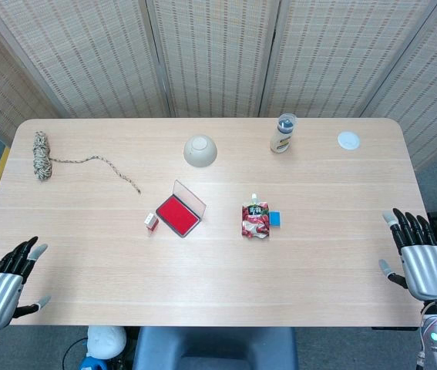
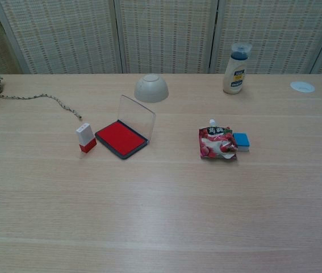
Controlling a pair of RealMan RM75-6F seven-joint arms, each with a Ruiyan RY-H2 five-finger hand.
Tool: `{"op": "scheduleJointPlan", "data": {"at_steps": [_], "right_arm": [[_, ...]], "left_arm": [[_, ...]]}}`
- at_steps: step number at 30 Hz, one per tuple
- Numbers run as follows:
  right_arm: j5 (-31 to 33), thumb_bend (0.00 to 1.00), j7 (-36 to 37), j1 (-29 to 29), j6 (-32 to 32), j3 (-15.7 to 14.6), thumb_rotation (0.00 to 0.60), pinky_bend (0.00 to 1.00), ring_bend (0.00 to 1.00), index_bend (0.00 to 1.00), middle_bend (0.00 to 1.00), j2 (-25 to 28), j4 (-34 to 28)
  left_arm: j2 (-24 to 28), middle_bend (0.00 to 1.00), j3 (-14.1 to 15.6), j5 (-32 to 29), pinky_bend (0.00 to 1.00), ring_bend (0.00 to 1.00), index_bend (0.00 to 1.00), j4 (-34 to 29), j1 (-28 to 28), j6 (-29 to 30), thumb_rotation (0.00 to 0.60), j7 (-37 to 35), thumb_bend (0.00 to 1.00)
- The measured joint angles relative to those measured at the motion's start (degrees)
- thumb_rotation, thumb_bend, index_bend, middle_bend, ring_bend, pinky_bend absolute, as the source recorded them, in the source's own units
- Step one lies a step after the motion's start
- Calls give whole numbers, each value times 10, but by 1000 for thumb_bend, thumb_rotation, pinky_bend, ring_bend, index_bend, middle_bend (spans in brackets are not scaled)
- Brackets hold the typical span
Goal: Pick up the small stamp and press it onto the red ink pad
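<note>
**Both hands parked at the near edge, stamp sitting untouched mid-table**

From where I'm driving, my left hand (image 1: 1,287) sits over the near left corner of the table (image 1: 218,285), fingers spread and holding nothing. Right hand (image 1: 421,260) is the same deal at the near right corner, fingers fanned apart, nothing in it. Only the head view shows them; the chest view doesn't catch either one.

Between the hands and the objects there's a wide band of bare light wood, so lots of room on the near side.

Mid-table, left of centre: the small stamp (image 2: 86,137) stands upright, white top over a red base, just beside the left edge of the red ink pad (image 2: 120,138), a small gap between them as far as I can tell. The pad's clear lid (image 2: 137,115) is tipped up at the back, red surface exposed. To the right, well apart, a red snack pouch (image 2: 217,142) lies flat with a small blue block (image 2: 241,141) touching its right side.

Further back: an upside-down beige bowl (image 2: 151,87), a dressing bottle (image 2: 236,69) standing upright, and a white disc (image 2: 302,86) near the far right. A bundle of twine (image 1: 42,155) lies at the far left, its loose end trailing toward the middle.

Behind the table are woven folding screens (image 1: 218,54).
</note>
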Motion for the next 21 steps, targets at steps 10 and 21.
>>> {"op": "scheduleJointPlan", "data": {"at_steps": [10,21], "right_arm": [[-14,282,6,-1,2,-9,600,0,0,0,0,4,-2],[-15,282,7,-7,17,-8,600,0,0,0,0,7,-1]], "left_arm": [[-6,0,3,13,173,0,0,-4,0,-1,600,17,206],[-9,527,-2,36,204,223,0,-5,-20,-8,600,3,206]]}}
